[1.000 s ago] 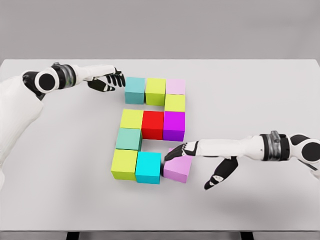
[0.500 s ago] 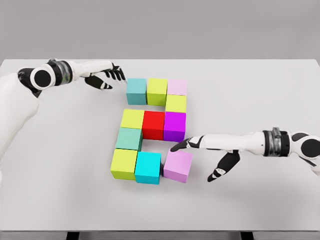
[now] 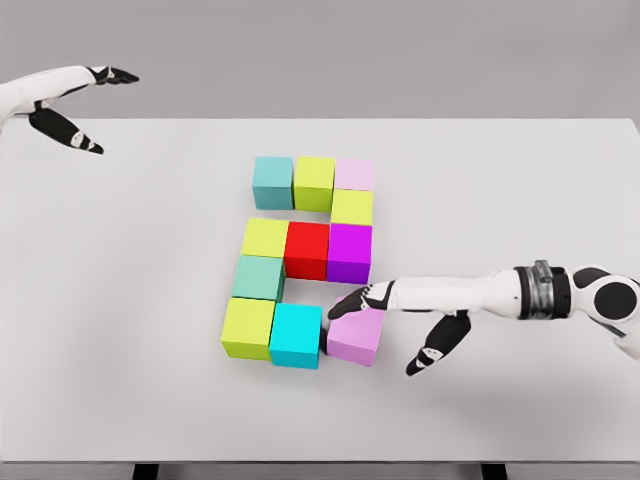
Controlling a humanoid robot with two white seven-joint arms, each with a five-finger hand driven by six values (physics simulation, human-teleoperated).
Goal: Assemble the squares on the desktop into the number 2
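Fingers (image 3: 95,74) of the left hand (image 3: 62,95) are spread and hold nothing; that hand hangs at 10 o'clock, off the far left corner of the bench (image 3: 120,380), well apart from the blocks.

At the middle of the bench the squares already read as a 2. The top row runs teal block (image 3: 272,181), yellow-green block (image 3: 313,182), pale pink block (image 3: 352,174). Below the pink one sits a second yellow-green block (image 3: 351,207). The middle row runs yellow block (image 3: 264,238), red block (image 3: 306,249), magenta block (image 3: 348,250). A green-teal block (image 3: 257,277) drops from the yellow one at 6 o'clock. The bottom row runs lime block (image 3: 248,327), cyan block (image 3: 296,335), lilac block (image 3: 355,336).

The right hand (image 3: 400,305) reaches in from 3 o'clock, fingers open and gripping nothing, fingertips resting on the lilac block's top far edge, thumb splayed down toward 7 o'clock.

The blocks look rigid, smooth-faced and light, so they should slide under a flat push rather than need a pinch; pressing low on a side face would likely avoid tipping. The lilac block sits just beside the cyan one, slightly skewed, so a nudge toward 9 o'clock seems the remaining trim.

Open bench lies at 3, 6 and 9 o'clock of the figure, with every edge but the far one well away.
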